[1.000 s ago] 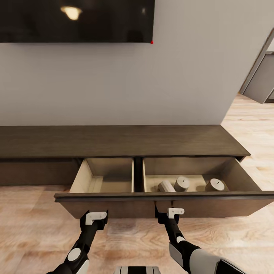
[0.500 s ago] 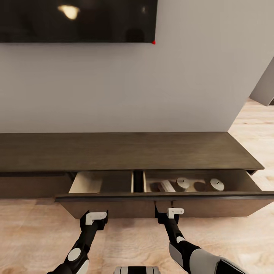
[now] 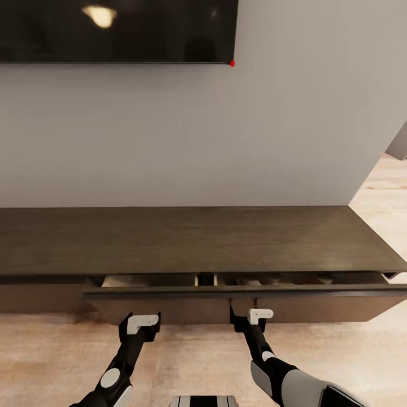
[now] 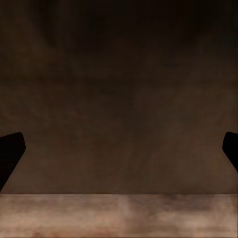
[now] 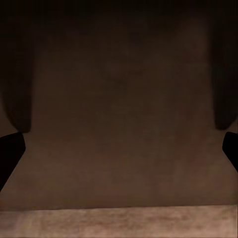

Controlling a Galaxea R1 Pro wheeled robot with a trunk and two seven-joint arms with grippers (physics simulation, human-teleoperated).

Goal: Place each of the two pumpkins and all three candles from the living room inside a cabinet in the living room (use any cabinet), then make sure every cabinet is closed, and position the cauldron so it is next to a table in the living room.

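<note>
Head view: the cabinet (image 3: 198, 237) drawer (image 3: 243, 308) is being pushed in by the left gripper (image 3: 140, 324) and right gripper (image 3: 255, 316); where three candles were showing a second ago, a thin slit is remaining. Left wrist view: the fingers (image 4: 11, 151) are being held wide apart, grasping nothing. Right wrist view: likewise spread against the panel (image 5: 124, 114). Closing is judged nearly complete.

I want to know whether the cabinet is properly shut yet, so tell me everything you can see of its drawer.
The drawer is a long, dark-brown wooden one with a plain, handle-less front, set in the low cabinet under the wall-mounted TV. It is almost closed: a thin gap shows slivers of pale wood interior and a centre divider. The left gripper and right gripper sit at its front panel, jaws spread wide in both wrist views. Its contents cannot be made out.
</note>
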